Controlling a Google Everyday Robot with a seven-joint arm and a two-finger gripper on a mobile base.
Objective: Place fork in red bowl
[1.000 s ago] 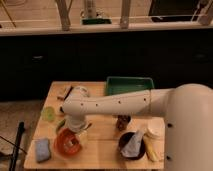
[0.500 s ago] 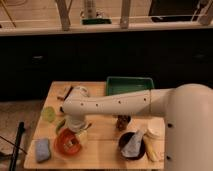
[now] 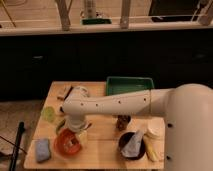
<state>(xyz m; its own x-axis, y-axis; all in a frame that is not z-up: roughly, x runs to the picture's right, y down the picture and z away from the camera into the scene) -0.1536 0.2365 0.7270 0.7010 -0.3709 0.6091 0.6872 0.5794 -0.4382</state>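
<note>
Since the tool [image 3: 77, 133] is held spread wide just above the red bowl [image 3: 59, 143] at the near left of the desk [image 3: 102, 151], release is judged done. A pale sliver, probably the fork [image 3: 72, 144], is seen inside the bowl. Only withdrawal is left.

Setting: an indoor kitchen-style test area. Evidence: a run of dark low cabinets [image 3: 100, 55] under a pale countertop [image 3: 45, 30] spans the back, with white slanted railing posts [image 3: 125, 12] above it. In front stands a small light wooden bench [image 3: 102, 150] laid with tableware: a round orange-red plastic bowl [image 3: 62, 145], a dark brown-black bowl [image 3: 132, 148], a small light-green round dish [image 3: 48, 114] and a green rectangular plastic tray [image 3: 129, 85]. A folded blue cloth [image 3: 43, 150] lies at the front left corner. A white robot arm [image 3: 115, 104] reaches across the bench. Its hand [image 3: 75, 134] sits over the orange-red bowl, fingers apart.
</note>
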